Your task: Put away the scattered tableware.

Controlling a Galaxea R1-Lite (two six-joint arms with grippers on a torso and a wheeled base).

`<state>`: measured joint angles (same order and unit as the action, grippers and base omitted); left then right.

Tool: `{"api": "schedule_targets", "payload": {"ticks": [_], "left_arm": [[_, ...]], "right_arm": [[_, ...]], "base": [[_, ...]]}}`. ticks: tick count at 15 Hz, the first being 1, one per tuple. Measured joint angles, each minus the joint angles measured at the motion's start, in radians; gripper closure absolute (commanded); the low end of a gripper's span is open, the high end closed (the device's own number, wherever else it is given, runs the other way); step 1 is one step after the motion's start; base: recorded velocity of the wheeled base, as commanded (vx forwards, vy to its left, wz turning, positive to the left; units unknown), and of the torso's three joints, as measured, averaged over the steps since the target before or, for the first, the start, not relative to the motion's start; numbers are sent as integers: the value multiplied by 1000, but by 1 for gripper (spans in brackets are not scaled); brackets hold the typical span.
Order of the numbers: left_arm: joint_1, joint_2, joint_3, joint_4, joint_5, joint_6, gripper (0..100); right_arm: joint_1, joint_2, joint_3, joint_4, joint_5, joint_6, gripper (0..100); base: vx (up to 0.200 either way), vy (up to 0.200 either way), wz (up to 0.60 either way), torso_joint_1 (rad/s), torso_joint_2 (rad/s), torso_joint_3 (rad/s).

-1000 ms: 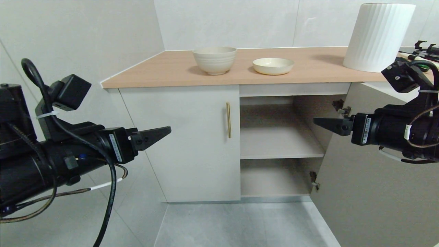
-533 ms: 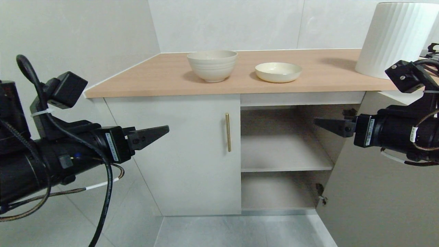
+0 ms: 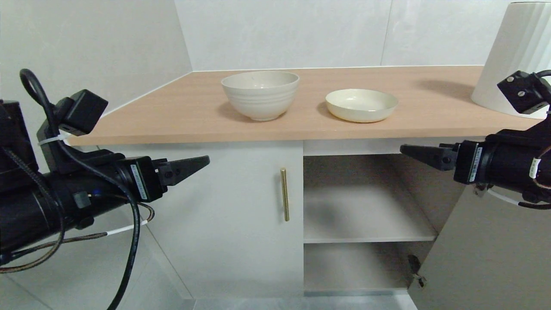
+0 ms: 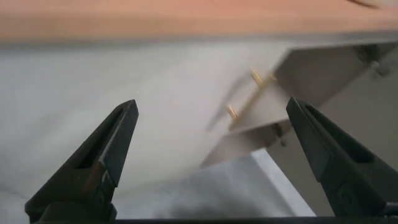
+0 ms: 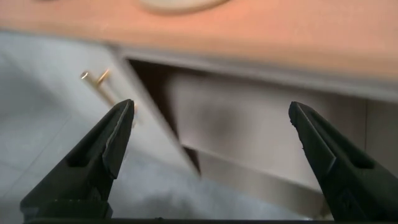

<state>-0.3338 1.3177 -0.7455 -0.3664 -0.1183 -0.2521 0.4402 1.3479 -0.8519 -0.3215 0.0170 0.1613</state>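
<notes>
Hanging at the left, below counter height and in front of the closed cabinet door, the left gripper (image 3: 206, 160) points level toward the right. Its wrist view shows the black fingers (image 4: 106, 162) spread wide, with nothing between them.

Above it, the light wooden countertop (image 3: 172, 116) carries both pieces of tableware. The deep cream ribbed ceramic bowl (image 3: 260, 94) stands upright, mouth up, left of centre and near the front edge. Being round, it has no long axis, and what shows of its inside is plain glaze. Below it, the white cabinet door (image 3: 224, 215) is shut, and its slim brass bar handle (image 3: 284, 194) runs vertically.

Just right of the bowl, and apart from it, the shallow cream ceramic dish (image 3: 361, 104) sits flat, also mouth up, its inside showing smooth glaze.

Under the dish, the right cabinet compartment (image 3: 366, 181) is open, with a pale middle shelf (image 3: 366, 215) and a lower board beneath.

The right gripper (image 3: 404, 150) is level, pointing left at the top of that opening. Its wrist view shows its fingers (image 5: 99, 162) wide apart and holding nothing. The open white door (image 3: 486, 267) hangs below that arm. A tall white ribbed cylinder (image 3: 516, 56) stands at the counter's far right.
</notes>
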Motion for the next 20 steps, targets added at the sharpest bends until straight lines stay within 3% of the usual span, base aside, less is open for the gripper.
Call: {"api": "schedule_targets", "payload": {"ticks": [4, 9, 14, 16, 18, 20], "left_arm": [[1, -1, 1, 1, 0, 0, 0], [1, -10, 0, 0, -1, -1, 0], [1, -30, 0, 2, -19, -1, 0], [0, -39, 0, -1, -32, -2, 0], [0, -43, 0, 4, -33, -3, 0], [-3, -43, 0, 3, -37, -3, 0]], "right_arm": [[-3, -4, 53, -65, -1, -89, 0], [-4, -2, 134, -245, 2, -98, 0], [-1, -5, 156, -240, 8, -117, 0], [0, -15, 164, -162, 8, -150, 0], [30, -61, 174, -331, 9, -179, 0], [76, -112, 190, -191, 24, -186, 0]], "base": [[0, 0, 0, 0, 0, 0], [0, 0, 0, 0, 0, 0], [0, 0, 0, 77, -258, -249], [0, 0, 0, 134, -554, -315], [0, 0, 0, 146, -495, -298], [0, 0, 0, 76, -242, -154]]}}
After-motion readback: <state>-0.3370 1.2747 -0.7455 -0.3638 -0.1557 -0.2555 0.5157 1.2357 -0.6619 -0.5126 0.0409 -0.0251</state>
